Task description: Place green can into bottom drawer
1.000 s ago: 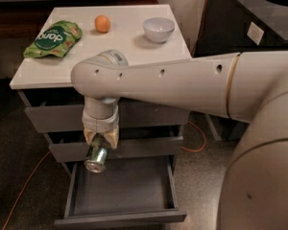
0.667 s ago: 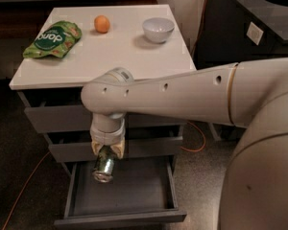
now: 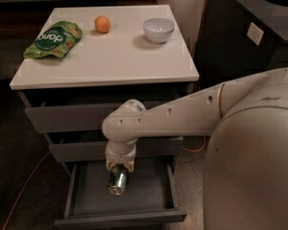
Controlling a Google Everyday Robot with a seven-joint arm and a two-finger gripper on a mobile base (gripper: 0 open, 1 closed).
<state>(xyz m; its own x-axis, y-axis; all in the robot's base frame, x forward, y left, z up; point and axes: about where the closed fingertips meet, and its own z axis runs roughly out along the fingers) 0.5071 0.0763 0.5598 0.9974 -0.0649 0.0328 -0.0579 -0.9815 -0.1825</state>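
My gripper [image 3: 119, 172] hangs from the white arm over the open bottom drawer [image 3: 120, 216] and is shut on the green can [image 3: 117, 181]. The can points down with its shiny silver end towards the camera, held above the drawer's opening, still clear of its grey floor. The drawer is pulled out below the two wider grey drawers [image 3: 72, 116].
On the white cabinet top [image 3: 110, 51] lie a green snack bag [image 3: 53, 39], an orange fruit [image 3: 102, 24] and a white bowl [image 3: 158, 29]. A dark counter [image 3: 249, 28] stands to the right. An orange cable [image 3: 24, 190] runs on the floor at the left.
The arm has moved down and to the right, carrying the green can from in front of the middle drawer down to above the open bottom drawer.
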